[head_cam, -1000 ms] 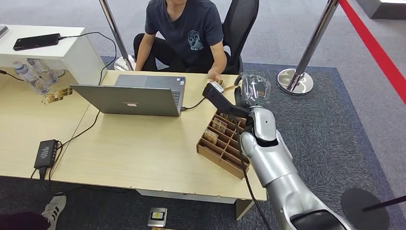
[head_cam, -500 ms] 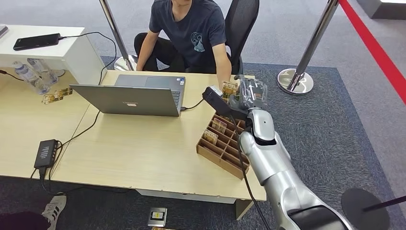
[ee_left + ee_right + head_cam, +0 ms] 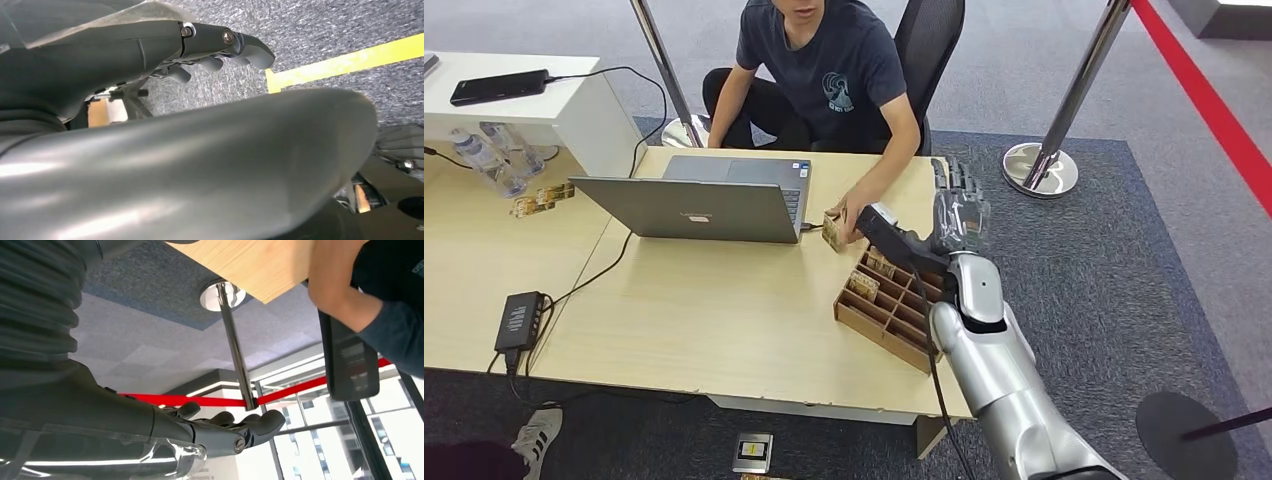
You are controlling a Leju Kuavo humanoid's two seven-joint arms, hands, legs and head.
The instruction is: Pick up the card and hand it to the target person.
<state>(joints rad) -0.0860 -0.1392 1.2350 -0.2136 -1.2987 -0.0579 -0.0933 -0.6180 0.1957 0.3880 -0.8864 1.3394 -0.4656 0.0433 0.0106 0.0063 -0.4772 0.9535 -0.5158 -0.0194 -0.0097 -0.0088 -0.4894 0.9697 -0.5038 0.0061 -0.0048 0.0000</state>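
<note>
The robot's silver right arm is reaching up over the desk's right edge, its right hand raised with fingers extended and spread, holding nothing. A seated person's hand is pressing the card onto the pale wooden desktop beside the laptop.

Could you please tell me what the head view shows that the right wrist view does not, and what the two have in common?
Head view alone: the card in the person's hand on the table, beside the laptop, and the compartment box.

Right wrist view alone: windows behind the robot hand's fingers.

Both: the right robot hand, open and empty, a stanchion post and the person's arm.
</note>
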